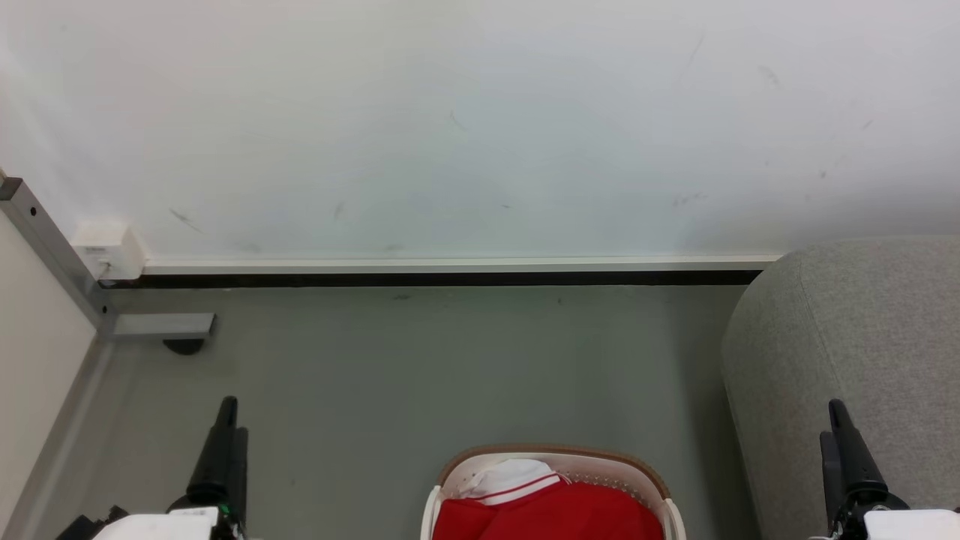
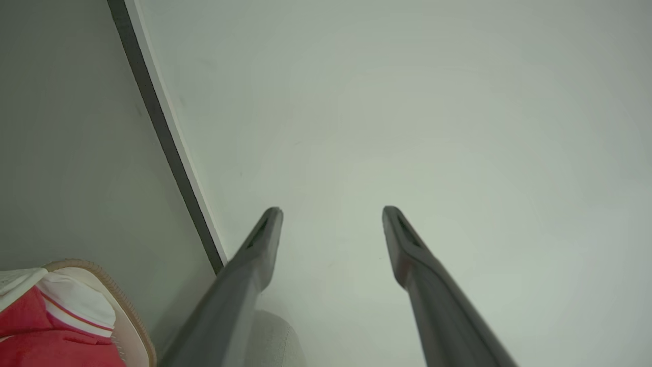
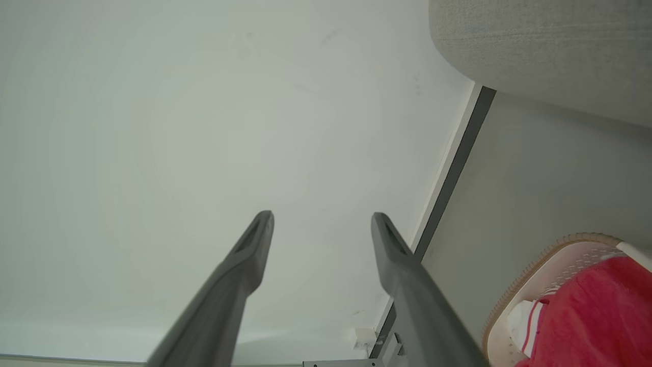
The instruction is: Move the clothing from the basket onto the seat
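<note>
Brightly and evenly lit, seemingly from above, softly diffused. Palest on the wall point(image 1: 480, 112) toward 11 o'clock in the head view, slightly washed out. Sharp there down to the weave of the seat point(image 1: 847, 352) at 4 o'clock, with a soft shadow on the floor point(image 1: 450, 375) just beside it. Vivid and saturated at 6 o'clock on the clothing point(image 1: 547, 514). In both wrist views, dimmed toward the corners and blurred low on the fingers point(image 2: 224, 316) of the left gripper point(image 2: 332, 210) and of the right gripper point(image 3: 322, 215), crisper at the tips.
</note>
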### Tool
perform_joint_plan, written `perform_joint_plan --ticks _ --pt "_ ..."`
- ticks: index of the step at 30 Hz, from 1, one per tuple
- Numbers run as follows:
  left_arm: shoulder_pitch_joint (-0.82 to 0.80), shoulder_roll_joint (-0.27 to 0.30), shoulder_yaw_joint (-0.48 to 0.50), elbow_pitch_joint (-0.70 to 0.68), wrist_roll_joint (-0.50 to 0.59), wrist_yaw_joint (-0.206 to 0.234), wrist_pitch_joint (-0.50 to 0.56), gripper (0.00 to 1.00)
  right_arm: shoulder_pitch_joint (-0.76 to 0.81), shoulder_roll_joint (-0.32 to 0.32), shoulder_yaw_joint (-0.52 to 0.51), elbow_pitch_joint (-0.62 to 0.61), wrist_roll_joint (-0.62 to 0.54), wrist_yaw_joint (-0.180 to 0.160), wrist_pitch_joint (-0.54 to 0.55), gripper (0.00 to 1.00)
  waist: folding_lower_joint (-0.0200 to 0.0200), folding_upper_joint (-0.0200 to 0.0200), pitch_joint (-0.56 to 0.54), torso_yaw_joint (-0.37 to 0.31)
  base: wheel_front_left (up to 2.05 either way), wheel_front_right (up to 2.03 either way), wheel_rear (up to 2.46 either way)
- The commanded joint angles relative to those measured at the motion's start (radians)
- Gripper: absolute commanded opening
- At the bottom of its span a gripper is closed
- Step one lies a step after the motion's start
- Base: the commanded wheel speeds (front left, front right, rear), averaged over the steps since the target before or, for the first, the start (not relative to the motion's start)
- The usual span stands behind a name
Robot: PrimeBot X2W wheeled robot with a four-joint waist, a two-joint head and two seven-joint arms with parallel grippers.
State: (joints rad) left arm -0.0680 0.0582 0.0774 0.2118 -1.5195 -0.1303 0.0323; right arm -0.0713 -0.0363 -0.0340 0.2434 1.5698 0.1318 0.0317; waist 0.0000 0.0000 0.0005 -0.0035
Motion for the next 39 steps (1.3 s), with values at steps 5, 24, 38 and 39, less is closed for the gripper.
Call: perform_joint_plan --ticks 5,24,38,39 --pt "-0.007 0.023 -0.014 -0.048 0.124 0.0 -0.028 1.0 -0.018 -0.01 0.024 -0.033 -0.085 0.0 -0.027 1.0 0.0 0.0 -0.001 -0.003 0.0 0.0 0.0" --pt "0.018 0.033 -0.009 -0.114 0.581 0.0 -0.1 1.0 -0.005 -0.013 0.049 -0.081 -0.522 -0.001 -0.099 1.0 0.0 0.0 -0.006 -0.019 0.0 0.0 0.0" --pt "0.032 0.041 -0.022 -0.103 0.855 0.006 -0.146 1.0 0.008 -0.014 0.068 -0.07 -0.864 -0.001 -0.143 1.0 0.0 0.0 -0.012 -0.034 0.0 0.0 0.0" --pt "0.035 0.041 -0.025 -0.102 0.869 0.006 -0.148 1.0 0.007 -0.014 0.073 -0.067 -0.883 -0.001 -0.147 1.0 0.0 0.0 -0.012 -0.035 0.0 0.0 0.0"
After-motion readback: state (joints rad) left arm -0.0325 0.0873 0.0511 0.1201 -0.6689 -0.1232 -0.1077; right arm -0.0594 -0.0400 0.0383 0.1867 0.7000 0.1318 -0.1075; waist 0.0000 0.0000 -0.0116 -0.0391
